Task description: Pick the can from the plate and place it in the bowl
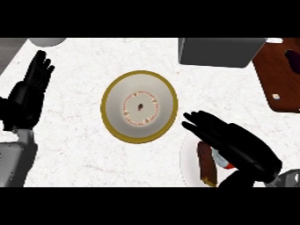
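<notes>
1. The can (206,163) lies on a white dish (191,170), down-right of the gold-rimmed dish (139,140).
2. The right hand (239,149) is above the can, fingers straight, holding nothing.
3. The left hand (29,90) rests open, left of the gold-rimmed dish.
4. This looks like the grab step. Next, curl the fingers round the can.

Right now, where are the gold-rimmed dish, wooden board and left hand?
gold-rimmed dish (139,107), head view, its patterned centre.
wooden board (285,82), head view, its brown face.
left hand (23,96), head view, its palm.

The desk (81,132) is white with grey veining. The bowl (139,107) is white with a gold rim and a ring of reddish dots inside. The left hand (32,83) and right hand (243,147) are black. The can (225,162) shows red and white. The board (288,74) at the far right corner is brown.
</notes>
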`<state>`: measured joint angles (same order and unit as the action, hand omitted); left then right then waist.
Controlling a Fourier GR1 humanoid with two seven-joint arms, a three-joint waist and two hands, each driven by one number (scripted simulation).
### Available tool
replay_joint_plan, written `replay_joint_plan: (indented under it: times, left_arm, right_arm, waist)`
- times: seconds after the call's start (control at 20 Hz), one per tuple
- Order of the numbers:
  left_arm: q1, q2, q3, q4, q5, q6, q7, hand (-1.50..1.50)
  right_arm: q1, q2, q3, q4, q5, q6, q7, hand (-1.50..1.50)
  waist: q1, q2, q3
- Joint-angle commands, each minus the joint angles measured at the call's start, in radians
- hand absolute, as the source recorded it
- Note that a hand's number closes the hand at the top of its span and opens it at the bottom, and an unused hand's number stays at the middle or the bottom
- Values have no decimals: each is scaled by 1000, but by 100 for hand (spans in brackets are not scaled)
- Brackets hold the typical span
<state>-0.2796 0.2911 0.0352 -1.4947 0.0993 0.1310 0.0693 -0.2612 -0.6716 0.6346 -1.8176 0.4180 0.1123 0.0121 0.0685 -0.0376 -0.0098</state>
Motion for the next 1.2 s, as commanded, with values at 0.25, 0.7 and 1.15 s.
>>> replay_joint_plan:
  times: [0.25,0.7,1.15]
  left_arm:
    - [49,55,107,-3,56,-25,-57,0]
    - [29,72,142,11,84,-45,-74,0]
    - [34,96,164,-23,103,-66,-51,0]
  right_arm:
    - [-42,25,379,-105,697,-23,259,-150]
    - [-43,263,590,-66,1007,506,691,-150]
    - [59,493,617,-63,1040,1051,905,-150]
  waist:
    - [-64,3,3]
    - [-93,18,2]
    - [-81,30,7]
